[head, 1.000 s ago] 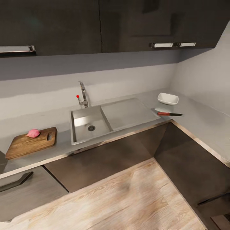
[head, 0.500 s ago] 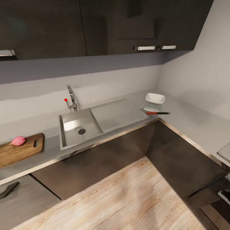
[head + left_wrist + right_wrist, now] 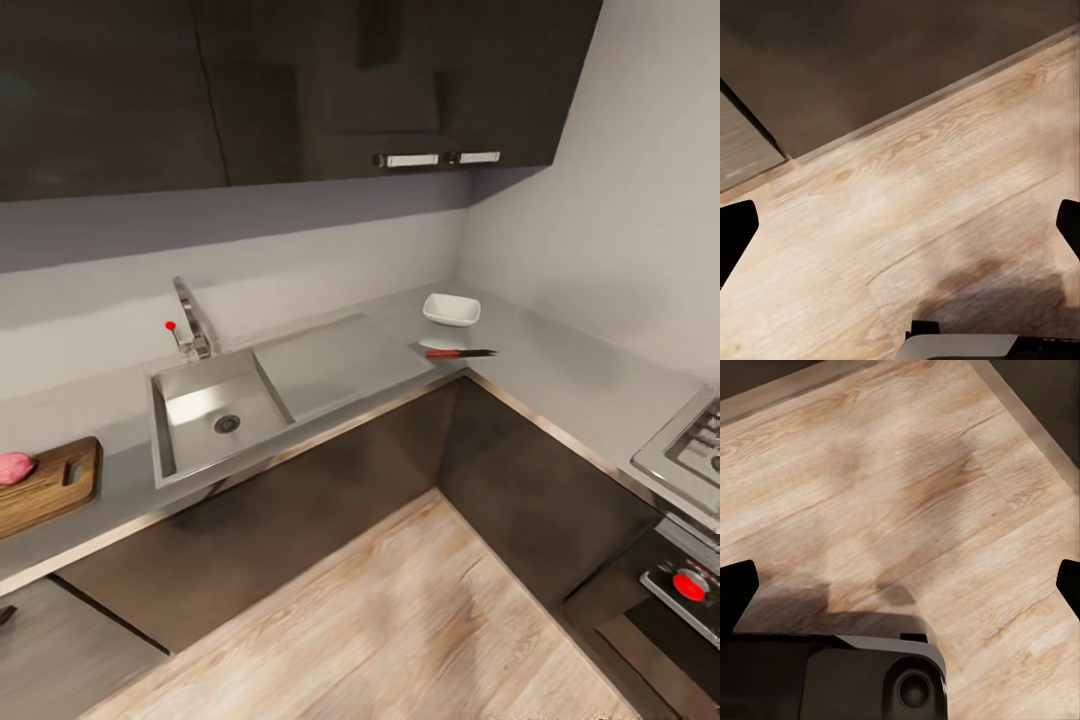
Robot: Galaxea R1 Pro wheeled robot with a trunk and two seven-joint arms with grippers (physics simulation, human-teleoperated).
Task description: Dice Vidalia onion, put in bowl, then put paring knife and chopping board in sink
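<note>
A pink onion [image 3: 12,467] lies on the dark brown chopping board [image 3: 55,482], cut off by the head view's left edge. The steel sink [image 3: 190,405] with its drainboard and chrome tap [image 3: 194,322] sits in the grey countertop [image 3: 560,370]; its basin holds nothing. Near the corner stands the white bowl [image 3: 451,309], and just in front of it lies the paring knife [image 3: 458,353], red-handled with a dark blade. My left gripper [image 3: 900,229] and right gripper [image 3: 900,585] both hang open over the wood floor, with nothing between their fingers.
Dark cabinet fronts run under both legs of the L-shaped counter. A hob [image 3: 690,445] and an oven panel with a red knob [image 3: 685,583] sit at the right. Dark wall cabinets [image 3: 300,90] hang above. Light wood floor [image 3: 400,620] fills the corner.
The camera has swung to the right, so the whole picture has slid left. The board is now partly cut off and the hob has come into view. Nothing on the counter moved.
</note>
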